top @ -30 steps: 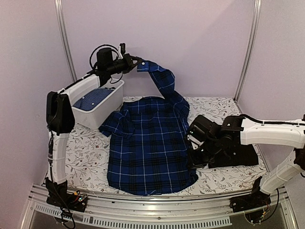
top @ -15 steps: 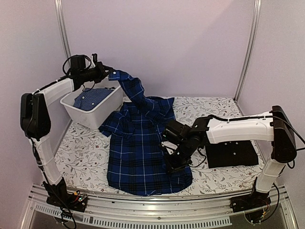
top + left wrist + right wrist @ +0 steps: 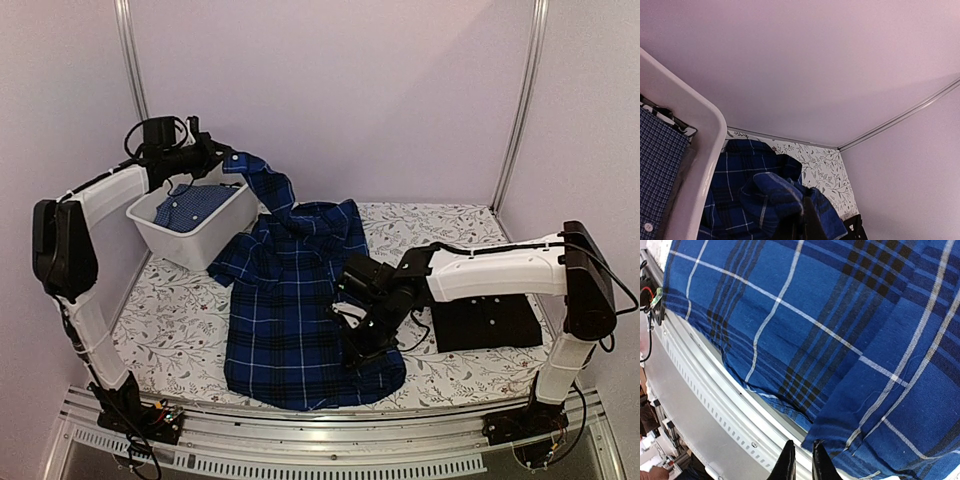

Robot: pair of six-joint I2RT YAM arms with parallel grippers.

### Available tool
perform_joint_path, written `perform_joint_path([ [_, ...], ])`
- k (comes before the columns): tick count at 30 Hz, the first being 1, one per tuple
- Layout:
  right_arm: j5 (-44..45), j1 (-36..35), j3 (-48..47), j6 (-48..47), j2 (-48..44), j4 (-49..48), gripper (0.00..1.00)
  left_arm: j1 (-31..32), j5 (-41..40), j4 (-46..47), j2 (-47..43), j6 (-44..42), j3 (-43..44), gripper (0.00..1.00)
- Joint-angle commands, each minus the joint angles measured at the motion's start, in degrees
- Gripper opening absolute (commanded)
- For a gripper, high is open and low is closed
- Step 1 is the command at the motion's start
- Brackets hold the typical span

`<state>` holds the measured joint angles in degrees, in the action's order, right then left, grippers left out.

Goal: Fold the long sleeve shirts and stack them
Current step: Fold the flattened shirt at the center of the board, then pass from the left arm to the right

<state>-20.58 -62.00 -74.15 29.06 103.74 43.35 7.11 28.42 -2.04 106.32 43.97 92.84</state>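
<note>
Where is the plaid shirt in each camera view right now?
Top external: plaid shirt spread flat at centre, one sleeve lifted toward the white bin.
Left wrist: plaid shirt at lower centre, right of the white bin.
Right wrist: plaid shirt fills the frame, hem beside the front rail.
Shared: white bin, top and left wrist; front rail, top and right wrist.

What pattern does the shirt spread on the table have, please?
The shirt: blue plaid, thin white lines; right wrist view.

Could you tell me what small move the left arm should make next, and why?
Probably lower the left gripper toward the plaid shirt, laying its sleeve flat across the body. It is shut on that sleeve, held up near the white bin, while the right gripper is low at the shirt's right side.
</note>
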Motion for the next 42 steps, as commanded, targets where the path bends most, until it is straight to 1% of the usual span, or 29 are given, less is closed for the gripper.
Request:
perform_joint_path([
  [1, -3.3, -0.3, 0.5, -2.7, -0.9, -0.2, 0.18, -0.1, -0.2, 1.1, 1.1, 0.8, 3.2, 0.00],
  [2, -3.5, -0.2, 0.6, -3.1, -0.6, -0.3, 0.22, -0.1, -0.2, 1.1, 1.4, 1.1, 3.7, 0.00],
  [3, -3.5, -0.2, 0.3, -3.3, -0.6, -0.5, 0.29, -0.1, 0.1, 2.7, 1.7, 1.5, 4.0, 0.00],
  [4, -2.6, -0.2, -0.2, -3.5, -0.9, -0.5, 0.41, -0.1, 0.5, 3.4, 1.9, 1.7, 4.3, 0.00],
  [6, -0.3, 0.6, -1.6, -3.5, -2.0, 0.1, 0.55, 0.0, 1.4, 3.7, 2.5, 2.0, 4.9, 0.00],
  [7, 1.0, 1.6, -2.2, -3.5, -2.9, 0.6, 0.59, 0.2, 1.6, 3.7, 2.7, 2.1, 5.1, 0.00],
  [10, 7.3, 5.5, -1.0, -2.6, -6.3, 1.7, 0.60, 0.5, 1.7, 3.7, 2.8, 2.2, 4.9, 0.00],
  [11, 9.1, 6.9, 0.4, -1.9, -7.3, 1.7, 0.59, 0.5, 1.8, 3.8, 2.8, 2.2, 4.9, 0.00],
  [13, 12.8, 8.8, 3.6, -1.0, -10.5, 2.0, 0.54, 0.6, 2.1, 3.8, 2.9, 2.2, 5.0, 0.00],
  [15, 13.4, 9.0, 7.2, -0.4, -12.4, 2.0, 0.51, 0.7, 2.4, 3.7, 3.1, 2.2, 5.1, 0.00],
  [16, 12.7, 9.0, 9.9, 0.1, -13.2, 1.3, 0.48, 0.7, 2.4, 3.6, 3.1, 2.1, 5.2, 0.00],
  [18, 10.9, 7.9, 15.4, 1.5, -16.5, -2.1, 0.44, 0.8, 2.5, 3.5, 3.3, 2.2, 5.4, 0.00],
  [20, 11.8, 5.0, 19.0, 2.9, -20.4, -3.0, 0.44, 0.9, 2.6, 3.2, 3.6, 2.0, 5.8, 0.00],
  [23, 14.1, 1.1, 22.1, 5.3, -22.4, -2.4, 0.43, 0.9, 2.7, 2.4, 4.4, 1.8, 6.5, 0.00],
  [27, 16.1, 0.0, 25.8, 8.5, -24.2, -3.4, 0.41, 1.1, 3.0, 2.2, 5.0, 1.8, 6.7, 0.00],
  [31, 17.5, -0.3, 26.9, 9.5, -24.3, -5.7, 0.40, 1.1, 3.0, 2.2, 5.0, 1.7, 6.7, 0.00],
  [37, 19.4, -0.8, 26.6, 9.5, -21.6, -8.6, 0.35, 1.1, 2.9, 2.2, 5.1, 1.8, 6.9, 0.00],
  [39, 19.3, -1.3, 26.3, 9.5, -20.9, -8.9, 0.31, 1.1, 2.9, 2.2, 5.2, 1.9, 6.9, 0.00],
  [41, 19.5, -2.0, 26.0, 9.6, -20.0, -8.5, 0.24, 1.1, 2.8, 2.2, 5.4, 2.1, 7.0, 0.00],
  [42, 19.5, -2.4, 25.9, 9.6, -19.6, -8.2, 0.18, 1.1, 2.9, 2.2, 5.5, 2.1, 7.1, 0.00],
])
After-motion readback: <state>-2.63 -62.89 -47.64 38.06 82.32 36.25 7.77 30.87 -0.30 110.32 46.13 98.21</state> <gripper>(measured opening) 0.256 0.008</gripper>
